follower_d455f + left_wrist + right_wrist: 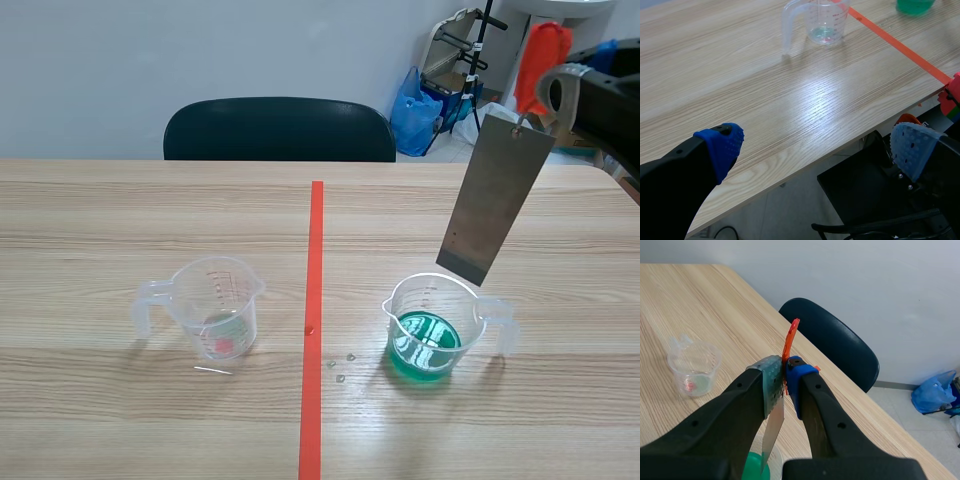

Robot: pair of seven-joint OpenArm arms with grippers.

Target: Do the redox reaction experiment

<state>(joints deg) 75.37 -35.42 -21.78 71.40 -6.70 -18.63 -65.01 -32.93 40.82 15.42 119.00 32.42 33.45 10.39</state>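
Plate (495,200) hangs tilted from the right tool (785,385), its lower end over the mouth of the green beaker (437,325). I cannot tell whether it touches the rim. The tool's pads are pressed onto an orange-red clip (540,60) fixed to the plate's top end. Gripping so high probably keeps the fingers out of the liquid once the plate goes down. The plate looks dry and clear of the green liquid, so dipping seems to be the step in hand and not yet done.

The green beaker stands on the tabletop (120,220) to the right of the tape line (314,320), handle turned away from the line. A few small drops (340,368) lie between the tape and the beaker. The clear beaker (215,305) stands on the other side, well apart, with only a little pale liquid and a reddish spot at its bottom.

The left tool (817,146) is spread and holds nothing. It hangs past the tabletop's near edge, far from the clear beaker, probably parked so the right arm has room.

Red graduation marks run up the clear beaker's wall, and fainter ones up the green beaker's. The figures are too small to read, and no brand shows.
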